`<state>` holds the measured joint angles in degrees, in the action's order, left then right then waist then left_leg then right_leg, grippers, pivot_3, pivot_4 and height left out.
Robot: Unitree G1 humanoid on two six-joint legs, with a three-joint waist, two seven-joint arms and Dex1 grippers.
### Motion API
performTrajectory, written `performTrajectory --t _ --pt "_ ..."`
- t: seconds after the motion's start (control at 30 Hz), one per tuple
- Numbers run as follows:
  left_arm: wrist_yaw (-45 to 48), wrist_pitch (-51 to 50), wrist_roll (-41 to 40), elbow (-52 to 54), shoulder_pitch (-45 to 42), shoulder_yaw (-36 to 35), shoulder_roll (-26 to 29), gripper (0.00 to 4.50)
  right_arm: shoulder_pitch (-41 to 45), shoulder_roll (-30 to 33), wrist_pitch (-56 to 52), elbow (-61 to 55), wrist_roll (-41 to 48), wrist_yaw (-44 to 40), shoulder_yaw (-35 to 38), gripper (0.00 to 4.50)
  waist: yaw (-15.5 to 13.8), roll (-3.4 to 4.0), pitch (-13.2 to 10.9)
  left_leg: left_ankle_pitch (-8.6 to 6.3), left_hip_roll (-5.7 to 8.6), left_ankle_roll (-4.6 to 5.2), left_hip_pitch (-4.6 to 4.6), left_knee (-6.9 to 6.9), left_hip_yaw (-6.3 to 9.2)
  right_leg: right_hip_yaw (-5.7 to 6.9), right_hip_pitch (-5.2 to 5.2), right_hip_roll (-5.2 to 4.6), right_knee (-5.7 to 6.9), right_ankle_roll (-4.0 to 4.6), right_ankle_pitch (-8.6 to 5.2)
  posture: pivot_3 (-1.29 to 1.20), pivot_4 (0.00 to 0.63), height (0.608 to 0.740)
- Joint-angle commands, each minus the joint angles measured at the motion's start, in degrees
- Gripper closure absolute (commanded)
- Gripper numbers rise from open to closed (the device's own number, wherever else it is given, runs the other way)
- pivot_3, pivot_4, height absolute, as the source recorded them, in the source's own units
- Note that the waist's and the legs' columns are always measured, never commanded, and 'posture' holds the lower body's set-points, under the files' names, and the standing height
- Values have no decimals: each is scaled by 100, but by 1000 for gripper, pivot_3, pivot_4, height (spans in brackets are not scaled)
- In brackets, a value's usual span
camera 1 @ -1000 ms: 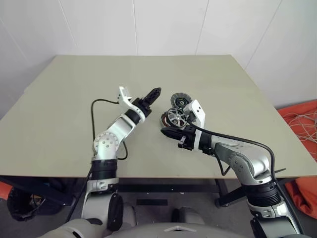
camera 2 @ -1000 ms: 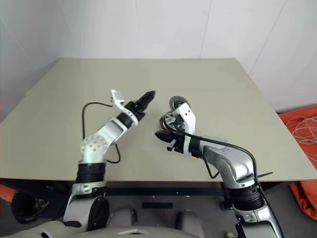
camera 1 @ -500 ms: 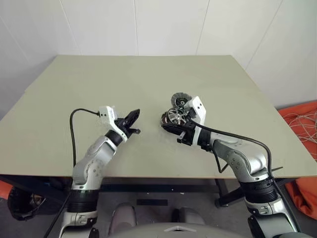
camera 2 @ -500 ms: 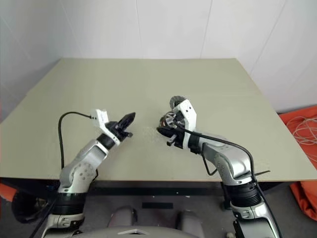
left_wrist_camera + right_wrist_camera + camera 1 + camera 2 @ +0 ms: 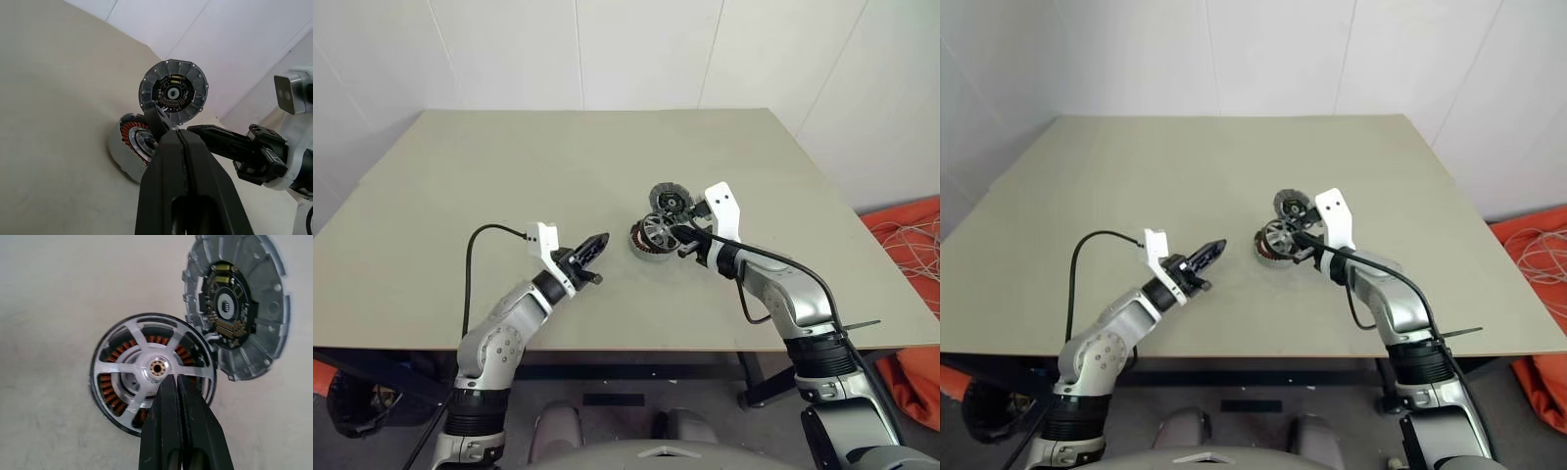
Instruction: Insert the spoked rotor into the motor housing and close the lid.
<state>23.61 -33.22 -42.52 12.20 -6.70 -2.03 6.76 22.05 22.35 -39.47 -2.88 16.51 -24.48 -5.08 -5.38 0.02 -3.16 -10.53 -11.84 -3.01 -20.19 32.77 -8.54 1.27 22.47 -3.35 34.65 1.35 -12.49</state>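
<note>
The shiny silver spoked rotor disc (image 5: 151,381) sits tilted on the round grey motor housing cup (image 5: 641,251) on the beige counter (image 5: 460,196), copper windings showing through its spokes. The right hand (image 5: 174,382), fingers closed on nothing, has its tips directly over the rotor, just beside the hub. The ribbed, dark-centred grey lid (image 5: 234,308) stands open beyond the rotor, hinged at the housing's far edge. The left hand (image 5: 599,241), also closed and empty, hangs well apart, so the right is likely nearer for swinging the lid down

head pair: high, facing down | wrists: close | shared: motor housing (image 5: 151,396)
</note>
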Motion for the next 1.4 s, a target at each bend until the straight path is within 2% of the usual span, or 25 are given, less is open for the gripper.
performTrajectory --t 0.03,0.33,0.73,1.4 --pt "57 9 -12 222 -36 0 22 4477 177 42 50 100 -252 188 106 4500 0 0 0 0 0 0 1 0 0 0 -1 0 1 0 0 0 0 740" --pt "113 -43 -14 223 -19 45 41 4477 172 86 -73 278 -593 234 54 4500 0 2 0 0 0 0 6 2 -1 -1 -3 1 3 0 0 0 0 740" --pt "89 -78 70 99 -72 57 30 4477 134 34 -281 67 -476 -113 59 4500 0 2 0 0 0 0 10 5 -1 -2 -7 0 6 1 1 0 0 740" --pt "58 -173 104 35 -41 27 -33 4477 146 -20 -339 -86 -500 -246 -21 4500 -2 4 0 0 -1 0 11 7 -1 -2 -8 0 8 4 2 0 0 740"
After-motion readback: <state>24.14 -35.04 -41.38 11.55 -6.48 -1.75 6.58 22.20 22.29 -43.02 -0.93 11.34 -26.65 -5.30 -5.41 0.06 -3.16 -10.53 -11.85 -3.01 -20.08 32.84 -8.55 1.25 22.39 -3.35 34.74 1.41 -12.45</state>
